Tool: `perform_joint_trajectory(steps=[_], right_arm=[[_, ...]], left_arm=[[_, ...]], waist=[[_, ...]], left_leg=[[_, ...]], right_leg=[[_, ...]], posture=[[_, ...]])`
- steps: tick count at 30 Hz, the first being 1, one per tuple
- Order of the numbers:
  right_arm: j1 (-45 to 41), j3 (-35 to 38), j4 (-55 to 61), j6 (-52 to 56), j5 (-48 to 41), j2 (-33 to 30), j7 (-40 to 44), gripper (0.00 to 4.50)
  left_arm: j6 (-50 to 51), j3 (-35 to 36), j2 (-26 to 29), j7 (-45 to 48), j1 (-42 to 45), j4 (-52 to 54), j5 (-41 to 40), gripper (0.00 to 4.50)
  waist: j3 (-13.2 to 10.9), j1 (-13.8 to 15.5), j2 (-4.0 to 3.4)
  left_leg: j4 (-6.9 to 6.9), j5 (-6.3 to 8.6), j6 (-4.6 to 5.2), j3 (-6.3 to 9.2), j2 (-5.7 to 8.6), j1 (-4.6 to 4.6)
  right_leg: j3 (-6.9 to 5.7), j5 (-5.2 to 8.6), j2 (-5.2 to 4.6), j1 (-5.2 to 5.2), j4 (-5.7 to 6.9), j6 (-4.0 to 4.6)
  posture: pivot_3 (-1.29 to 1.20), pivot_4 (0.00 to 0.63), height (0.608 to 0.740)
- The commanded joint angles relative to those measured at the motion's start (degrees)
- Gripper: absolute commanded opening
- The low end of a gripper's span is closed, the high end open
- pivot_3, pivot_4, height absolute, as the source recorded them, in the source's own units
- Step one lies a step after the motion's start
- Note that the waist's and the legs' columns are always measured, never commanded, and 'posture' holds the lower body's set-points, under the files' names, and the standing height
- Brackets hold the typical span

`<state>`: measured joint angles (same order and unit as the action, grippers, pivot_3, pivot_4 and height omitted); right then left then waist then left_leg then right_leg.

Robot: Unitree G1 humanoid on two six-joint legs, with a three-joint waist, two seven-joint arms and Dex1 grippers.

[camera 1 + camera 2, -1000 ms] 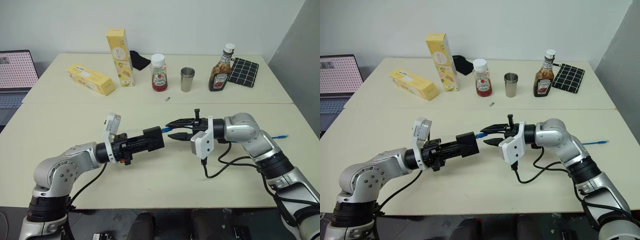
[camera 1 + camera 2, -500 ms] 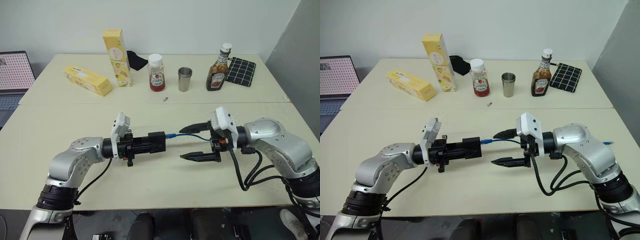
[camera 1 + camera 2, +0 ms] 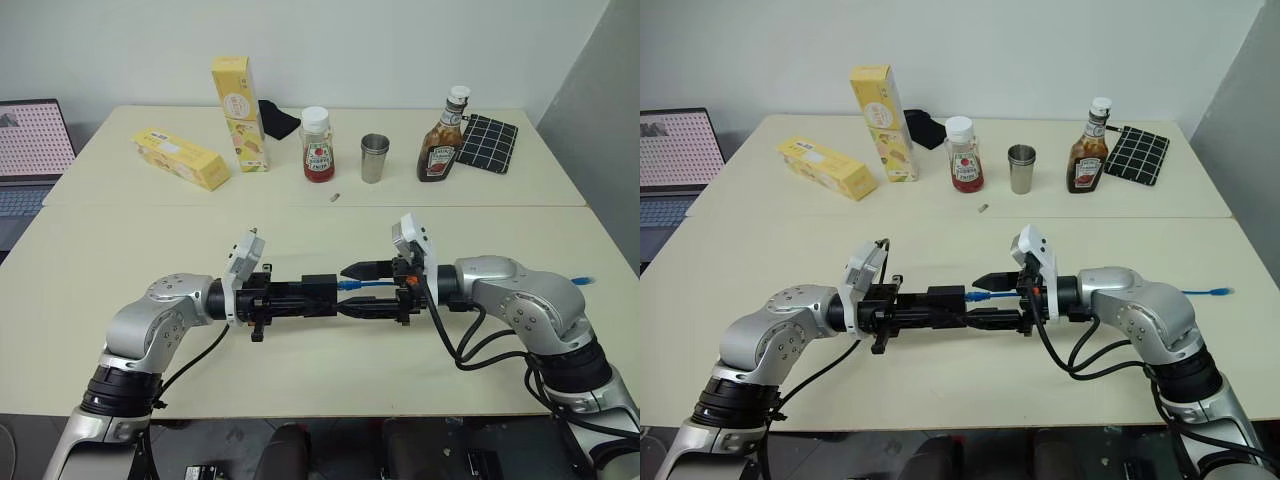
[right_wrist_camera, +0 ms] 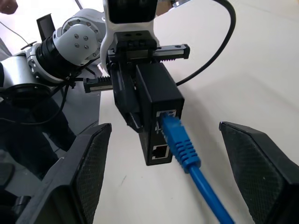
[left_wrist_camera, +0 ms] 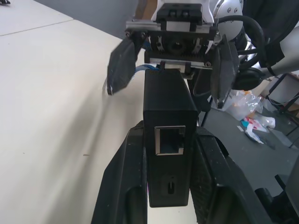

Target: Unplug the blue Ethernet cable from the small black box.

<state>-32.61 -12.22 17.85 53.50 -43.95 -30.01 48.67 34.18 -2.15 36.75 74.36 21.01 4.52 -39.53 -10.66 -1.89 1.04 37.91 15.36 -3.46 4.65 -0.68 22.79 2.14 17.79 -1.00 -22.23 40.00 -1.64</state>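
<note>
Frame center: left claw (image 5: 170,186) clamps box (image 4: 156,100); cable (image 4: 187,154) plugged in, far end on table at right; right claw (image 4: 173,172) wide open, empty.

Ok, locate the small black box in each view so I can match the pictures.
Left eye view: small black box, centre, above the table.
Right eye view: centre.
Left wrist view: middle, between that gripper's fingers.
Right wrist view: centre.
Shared landmark: blue Ethernet cable plugged into it.
</note>
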Motion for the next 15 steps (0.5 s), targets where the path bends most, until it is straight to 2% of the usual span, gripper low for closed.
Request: perform_joint_trajectory(steps=[1, 13, 15], right_arm=[[-1.8, 2.3, -0.1, 1.6, -1.8, 1.1, -0.2, 3.9], [-2.7, 3.6, -1.7, 3.2, -1.3, 2.0, 0.8, 3.9], [-2.6, 3.3, -1.7, 3.0, -0.9, 1.6, 1.2, 3.54]], left_arm=[[-1.0, 2.0, -0.3, -0.1, -0.2, 1.7, -1.0, 0.78], [-0.9, 2.0, -0.4, -0.4, -0.8, 2.0, -0.8, 0.78], [-0.8, 2.1, -0.5, -0.5, -0.8, 2.0, -0.9, 0.78]], waist=[[0.0, 0.0, 0.0], [0.0, 0.0, 0.0], [0.0, 0.0, 0.0]], left_leg=[[0.0, 0.0, 0.0, 0.0, 0.0, 0.0], [-0.01, 0.0, 0.0, -0.01, 0.01, 0.0], [-0.01, 0.0, 0.0, 0.0, 0.01, 0.0]], right_leg=[[0.0, 0.0, 0.0, 0.0, 0.0, 0.0], [-0.01, 0.0, 0.01, -0.01, 0.0, 0.0], [-0.02, 0.0, 0.01, 0.0, 0.0, 0.0]], posture=[[0.0, 0.15, 0.74], [0.0, 0.15, 0.74], [0.0, 0.15, 0.74]])
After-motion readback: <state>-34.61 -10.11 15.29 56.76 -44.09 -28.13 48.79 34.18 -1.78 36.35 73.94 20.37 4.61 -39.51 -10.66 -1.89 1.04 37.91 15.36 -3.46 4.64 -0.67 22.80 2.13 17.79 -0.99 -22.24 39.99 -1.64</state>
